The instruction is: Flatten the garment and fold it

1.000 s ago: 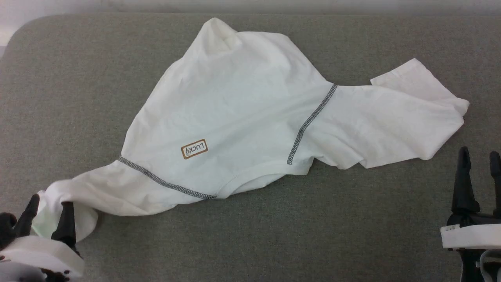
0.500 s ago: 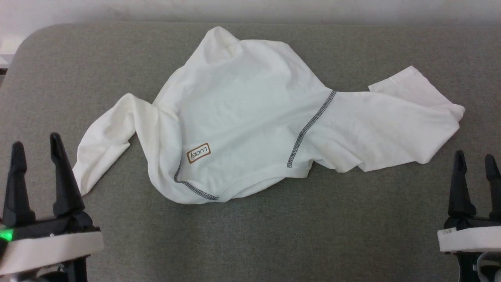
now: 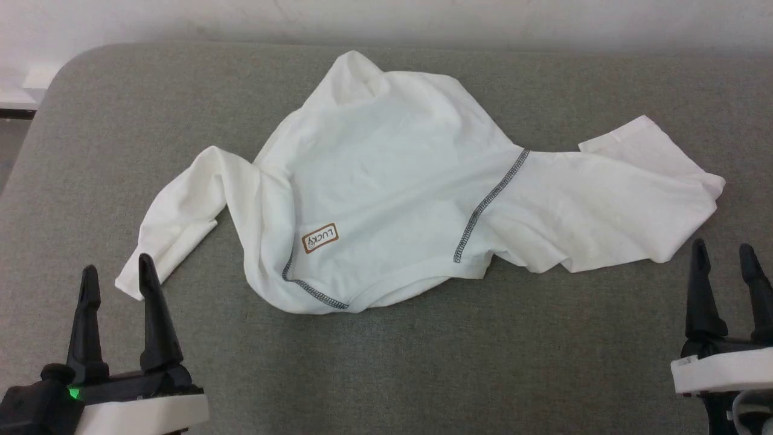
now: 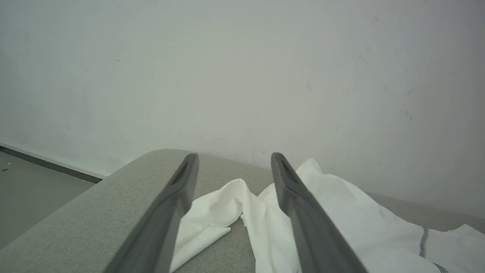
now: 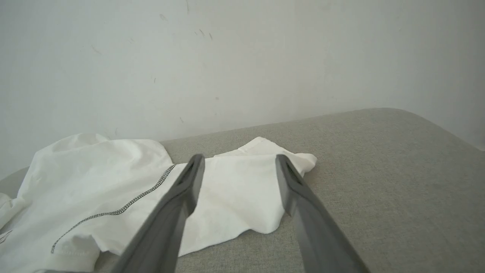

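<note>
The white long-sleeved garment (image 3: pixel 386 175) lies crumpled on the grey padded surface (image 3: pixel 423 356), its tan-bordered LUCKY patch (image 3: pixel 320 238) facing up and grey zigzag seams showing. One sleeve (image 3: pixel 181 217) is thrown out to the left, the other (image 3: pixel 628 199) is bunched at the right. My left gripper (image 3: pixel 118 272) stands open just below the left sleeve's cuff, holding nothing. My right gripper (image 3: pixel 723 252) stands open below the right sleeve's end. The left wrist view has the sleeve (image 4: pixel 212 212) between my open fingers (image 4: pixel 166 220). The right wrist view has cloth (image 5: pixel 235 189) beyond the open fingers (image 5: pixel 174 216).
The grey surface ends in a rounded corner at the far left (image 3: pixel 60 66), with floor beyond it. A pale wall (image 3: pixel 386 18) runs along the far edge. Bare grey padding stretches along the front between both grippers.
The left gripper moved away from the left sleeve, which now lies bent and bunched at the left, and stands open below the cuff. The head camera shifted; the right gripper holds its place.
</note>
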Controlling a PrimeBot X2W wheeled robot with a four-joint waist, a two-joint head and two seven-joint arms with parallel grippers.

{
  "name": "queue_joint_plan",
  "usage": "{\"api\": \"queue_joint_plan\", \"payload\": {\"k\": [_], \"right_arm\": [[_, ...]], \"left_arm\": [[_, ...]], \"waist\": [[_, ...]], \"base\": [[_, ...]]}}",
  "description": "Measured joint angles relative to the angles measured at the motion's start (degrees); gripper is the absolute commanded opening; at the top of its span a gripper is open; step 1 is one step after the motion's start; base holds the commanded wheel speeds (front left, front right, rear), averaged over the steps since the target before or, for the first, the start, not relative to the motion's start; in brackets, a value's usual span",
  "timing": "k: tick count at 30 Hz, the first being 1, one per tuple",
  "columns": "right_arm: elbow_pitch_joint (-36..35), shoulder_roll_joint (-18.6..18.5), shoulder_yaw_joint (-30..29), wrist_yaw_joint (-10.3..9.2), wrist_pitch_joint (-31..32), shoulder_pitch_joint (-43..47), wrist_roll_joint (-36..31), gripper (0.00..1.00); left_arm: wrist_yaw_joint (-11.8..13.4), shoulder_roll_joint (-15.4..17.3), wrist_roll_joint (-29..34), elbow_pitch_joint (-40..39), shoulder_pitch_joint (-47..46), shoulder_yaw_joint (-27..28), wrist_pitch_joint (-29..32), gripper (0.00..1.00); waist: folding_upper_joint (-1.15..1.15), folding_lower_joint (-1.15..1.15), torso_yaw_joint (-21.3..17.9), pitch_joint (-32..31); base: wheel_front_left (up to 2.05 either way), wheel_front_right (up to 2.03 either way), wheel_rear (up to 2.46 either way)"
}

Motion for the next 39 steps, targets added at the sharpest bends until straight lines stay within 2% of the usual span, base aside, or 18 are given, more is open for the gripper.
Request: {"api": "queue_joint_plan", "payload": {"k": [5, 11, 17, 20, 27, 29, 30, 31, 39], "right_arm": [[-0.8, 0.0, -0.7, 0.00, 7.0, -3.4, -3.2, 1.00], [2.8, -0.1, -3.2, 0.00, 24.4, -11.1, -8.3, 1.00], [6.8, 0.1, -9.8, 0.00, 39.8, -17.2, -14.2, 1.00], [6.9, 0.0, -12.0, 0.00, 42.8, -19.7, -16.7, 1.00], [10.7, 0.0, -13.8, 0.00, 44.6, -23.8, -18.5, 1.00], [11.8, -0.1, -14.1, 0.00, 44.7, -24.7, -18.6, 0.34], [12.2, -0.3, -14.1, 0.00, 44.7, -25.3, -18.6, 0.08], [12.6, -0.3, -14.2, 0.00, 44.2, -25.9, -18.4, 0.00], [13.5, 0.1, -14.4, 0.01, 38.9, -26.8, -17.1, 0.00]], "left_arm": [[-2.4, -1.9, 1.8, 0.4, -0.1, 1.2, 0.0, 1.00], [-4.6, -3.4, 2.6, 0.6, -0.6, 1.2, 0.0, 1.00], [-6.4, -4.3, 3.9, 1.2, -3.3, -0.2, 0.0, 1.00], [-6.8, -4.5, 3.9, 1.5, -4.5, -0.6, 0.0, 1.00], [-7.8, -4.8, 3.9, 2.9, -6.5, -1.1, 0.0, 1.00], [-8.0, -4.8, 3.9, 3.3, -7.0, -1.4, 0.0, 1.00], [-8.0, -4.8, 3.9, 3.5, -7.4, -1.5, 0.0, 1.00], [-8.1, -4.8, 3.9, 3.6, -7.6, -1.5, 0.0, 1.00], [-8.4, -4.8, 3.9, 3.8, -7.9, -1.5, 0.0, 1.00]], "waist": [[0.00, 0.00, 0.8, -0.3], [0.00, 0.00, 1.3, 0.8], [0.00, 0.01, 2.5, 3.4], [0.00, 0.01, 3.3, 5.0], [0.00, 0.02, 5.0, 8.9], [0.00, 0.01, 5.4, 9.7], [0.00, 0.01, 5.6, 10.0], [0.00, 0.01, 5.7, 10.2], [0.00, 0.01, 4.8, 8.9]], "base": [[0.00, 0.00, 0.00], [0.00, 0.00, 0.00], [0.00, 0.00, 0.00], [0.00, 0.00, 0.00], [0.00, 0.00, 0.00], [0.00, 0.00, 0.00], [0.00, 0.00, 0.00], [0.00, 0.00, 0.00], [0.00, 0.00, 0.00]]}}
